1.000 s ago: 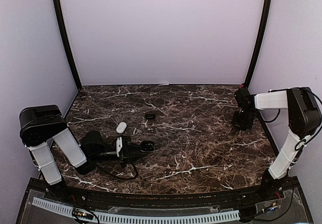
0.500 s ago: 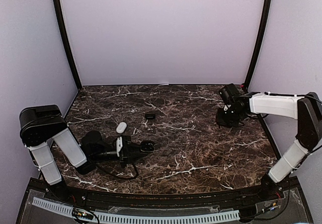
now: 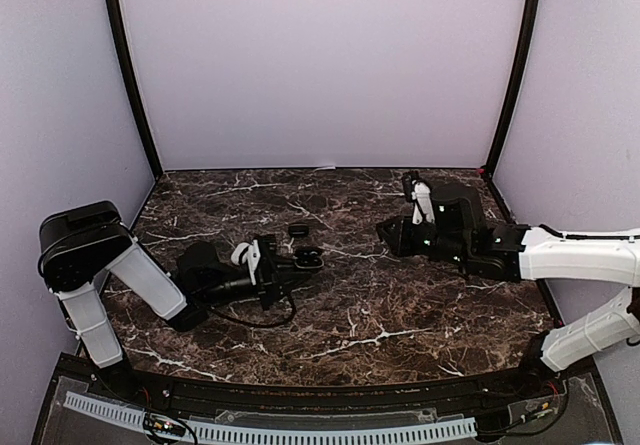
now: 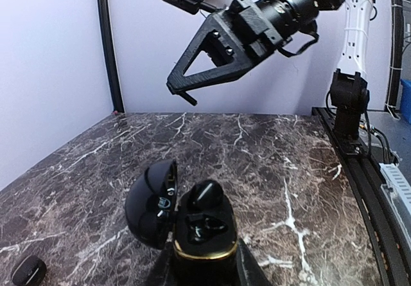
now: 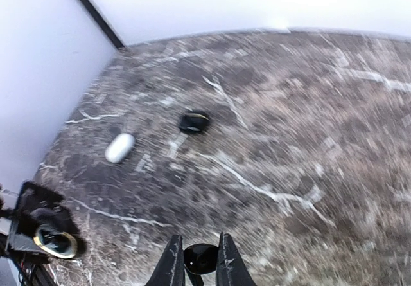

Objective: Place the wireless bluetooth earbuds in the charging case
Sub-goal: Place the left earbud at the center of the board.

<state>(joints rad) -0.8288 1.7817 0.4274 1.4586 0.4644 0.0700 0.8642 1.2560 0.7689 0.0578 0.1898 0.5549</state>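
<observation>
the left end effector (image 3: 298,261) lies low over the table (image 3: 400,315), left of centre in the overhead view. its fingers are closed narrowly on the base of a black charging case (image 4: 200,231). the case is held upright, bottom centre in the left wrist view. its lid (image 4: 151,204) is hinged open to the left. the base has a gold rim. a rounded black shape, probably an earbud, sits in the far well (image 4: 207,196). the near well appears dark; its contents cannot be told.

the right end effector (image 3: 385,235) is right of centre in the overhead view, with its tip pointing left toward the held case and well apart from it. in the right wrist view its two fingers (image 5: 171,265) stand close together at the bottom edge, pinching a black earbud (image 5: 200,258) above the table.

a white case (image 5: 120,147) lies closed on the table, left of centre in the right wrist view. in the overhead view it is just beside the left end effector and partly hidden by it.

a small black object (image 3: 298,230) lies on the table just above the held case in the overhead view. it is too small to identify as an earbud or a case.
</observation>
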